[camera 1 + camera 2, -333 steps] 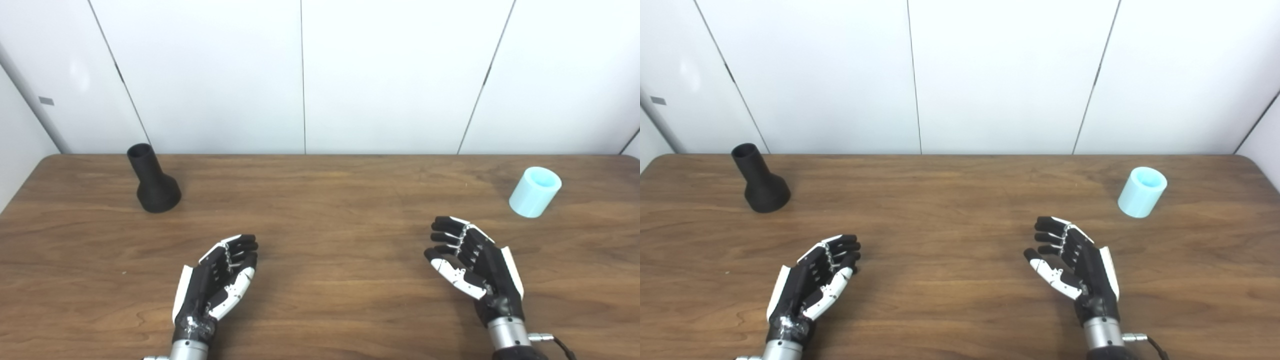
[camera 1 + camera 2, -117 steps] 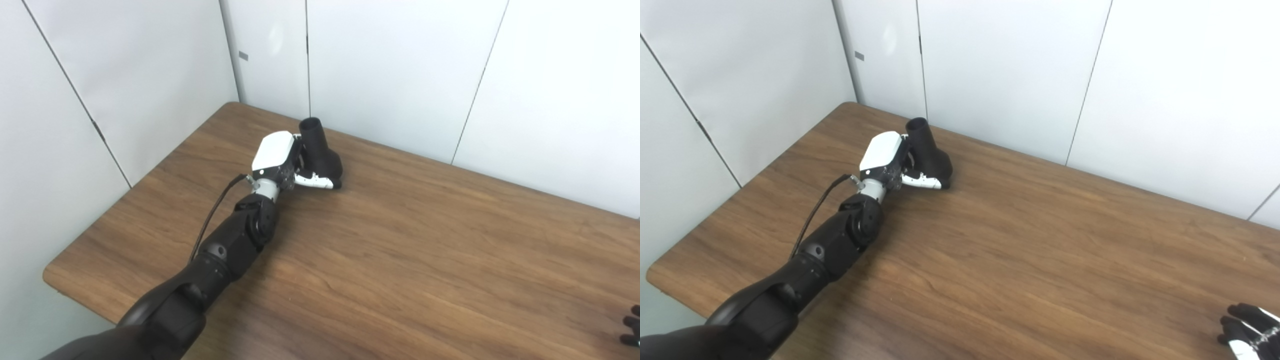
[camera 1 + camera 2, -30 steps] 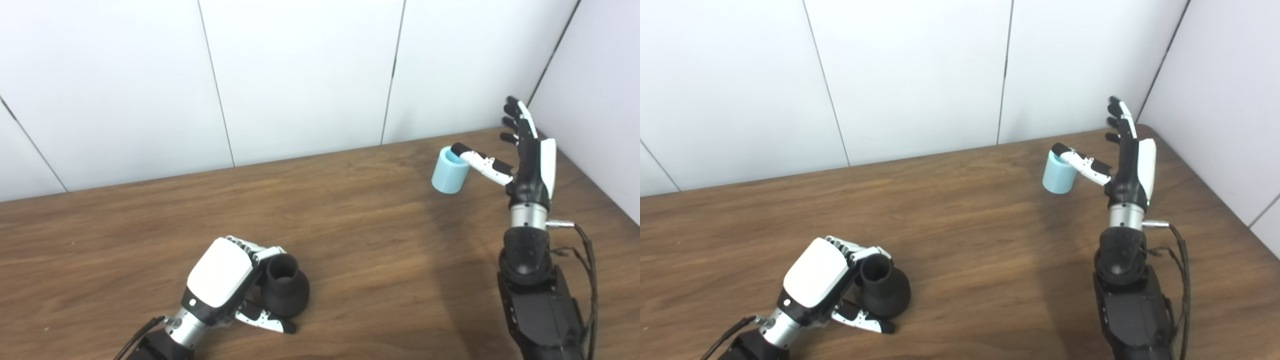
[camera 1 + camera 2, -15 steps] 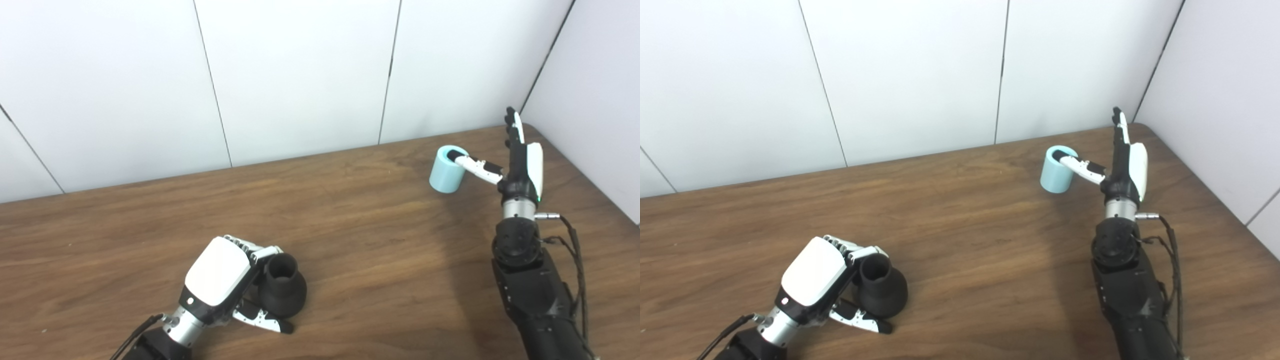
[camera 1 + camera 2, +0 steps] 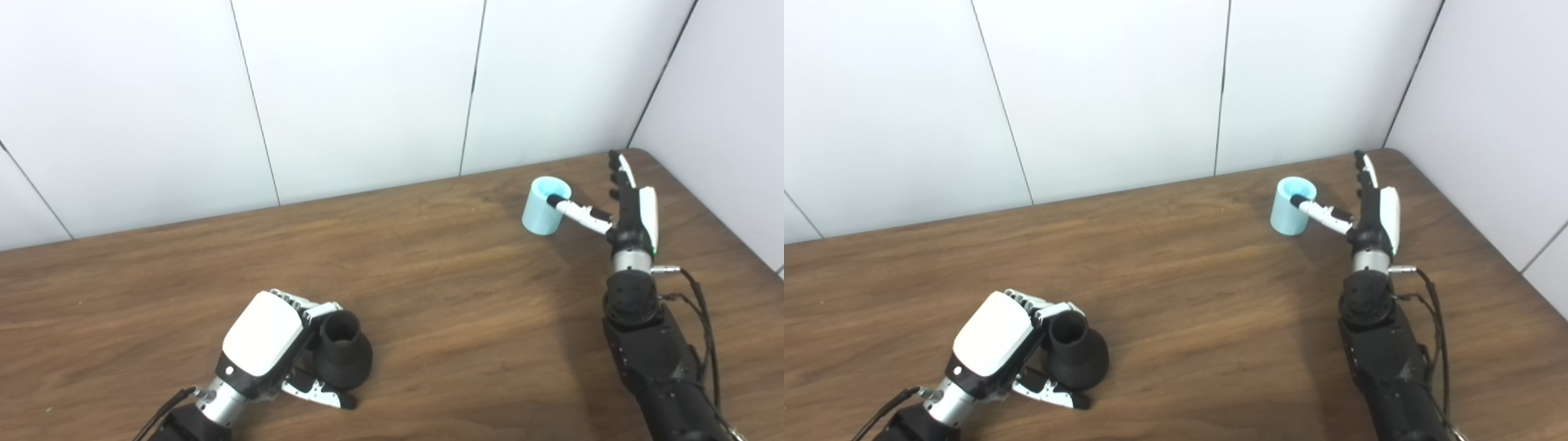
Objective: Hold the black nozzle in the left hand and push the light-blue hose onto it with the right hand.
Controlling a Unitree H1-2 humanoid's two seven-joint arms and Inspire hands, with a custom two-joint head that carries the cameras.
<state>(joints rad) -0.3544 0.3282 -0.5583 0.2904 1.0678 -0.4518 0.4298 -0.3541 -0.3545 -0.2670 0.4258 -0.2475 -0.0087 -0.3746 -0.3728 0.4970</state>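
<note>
Nozzle (image 5: 340, 350) secured in my left robot hand (image 5: 269, 349), near side; right robot hand (image 5: 625, 205) spread at far hose (image 5: 542, 206), thumb seemingly inside, ungrasped; pushing on remains.

A brown wood-grain bench (image 5: 465, 318) is filling the lower part of both views, its rounded far right corner (the only corner showing) sitting against white wall panels (image 5: 361, 92) that are running along its far edge and right side.

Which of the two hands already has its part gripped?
The left hand: its fingers wrap the black nozzle. The right hand is spread open, only its thumb at the light-blue hose.
</note>
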